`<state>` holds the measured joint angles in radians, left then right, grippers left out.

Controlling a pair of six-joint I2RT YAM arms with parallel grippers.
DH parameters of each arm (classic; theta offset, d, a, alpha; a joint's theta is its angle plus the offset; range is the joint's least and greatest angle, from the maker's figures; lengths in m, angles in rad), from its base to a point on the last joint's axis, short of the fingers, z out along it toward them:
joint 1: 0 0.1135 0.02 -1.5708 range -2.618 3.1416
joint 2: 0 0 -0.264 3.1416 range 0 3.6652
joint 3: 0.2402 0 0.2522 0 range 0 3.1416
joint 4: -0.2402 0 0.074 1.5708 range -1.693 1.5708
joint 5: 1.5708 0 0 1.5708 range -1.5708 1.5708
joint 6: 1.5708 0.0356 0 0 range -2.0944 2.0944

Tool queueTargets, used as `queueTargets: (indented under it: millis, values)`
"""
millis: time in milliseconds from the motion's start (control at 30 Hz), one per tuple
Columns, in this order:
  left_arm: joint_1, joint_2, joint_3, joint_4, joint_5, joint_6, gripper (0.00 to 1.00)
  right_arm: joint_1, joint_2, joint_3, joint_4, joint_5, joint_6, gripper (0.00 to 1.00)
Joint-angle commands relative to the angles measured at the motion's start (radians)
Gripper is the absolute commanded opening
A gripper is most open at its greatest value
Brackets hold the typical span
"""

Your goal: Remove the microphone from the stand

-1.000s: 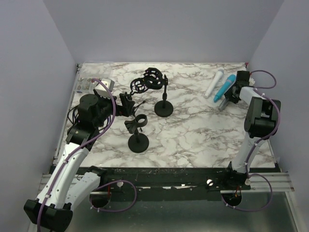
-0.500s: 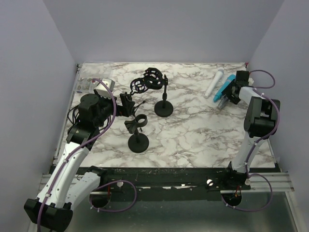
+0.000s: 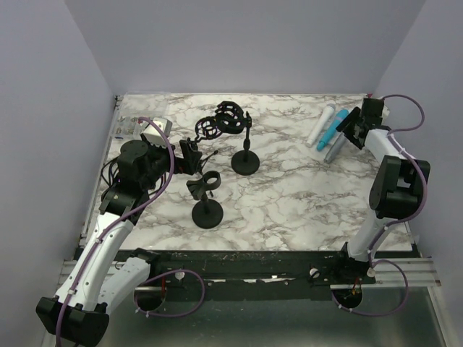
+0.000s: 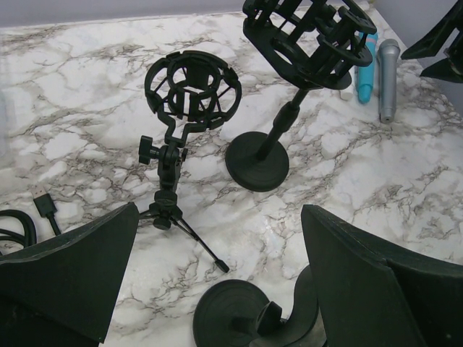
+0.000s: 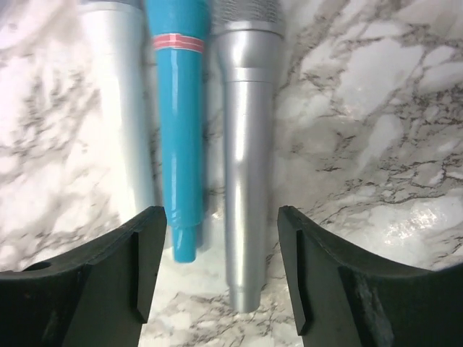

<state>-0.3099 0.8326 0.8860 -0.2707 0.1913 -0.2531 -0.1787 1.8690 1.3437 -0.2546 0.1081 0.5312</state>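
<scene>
Our right tool (image 5: 221,217) hangs released, the grey microphone (image 5: 246,144) lying on the desk (image 5: 376,108) just beneath its parted jaws, well apart from the stands (image 3: 207,215); set-down done, we judge, a clean lift away comes next.

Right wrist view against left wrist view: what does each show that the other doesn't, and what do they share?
Only the right wrist view: most of the white microphone, lying leftmost of three side by side, and the right gripper, open over them. Only the left wrist view: the tripod shock mount, the round-base stand with its shock mount, a second round base at the bottom edge, a cable and the open left gripper. Both: part of the white microphone, the blue microphone, the grey microphone beside it and the marble table.
</scene>
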Motion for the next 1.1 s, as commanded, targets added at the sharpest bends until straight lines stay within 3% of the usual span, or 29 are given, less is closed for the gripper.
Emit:
queueTargets:
  millis: [0, 233, 500, 667, 1067]
  values:
    - [-0.003, -0.003, 0.024, 0.011, -0.005, 0.008, 0.98, -0.001, -0.100, -0.025, 0.049, -0.212, -0.037, 0.72]
    - [-0.002, 0.004, 0.025, 0.012, -0.001, 0.006, 0.99, 0.113, -0.145, -0.011, 0.149, -0.618, -0.003, 0.91]
    - [0.003, 0.005, 0.024, 0.012, -0.003, 0.006, 0.99, 0.297, -0.143, -0.030, 0.503, -0.950, 0.284, 0.92]
    - [0.005, 0.003, 0.024, 0.013, -0.001, 0.006, 0.99, 0.370, -0.121, -0.023, 0.667, -1.008, 0.427, 0.90]
    - [0.004, 0.002, 0.025, 0.014, 0.003, 0.006, 0.99, 0.453, -0.043, 0.050, 0.556, -1.007, 0.379, 0.74]
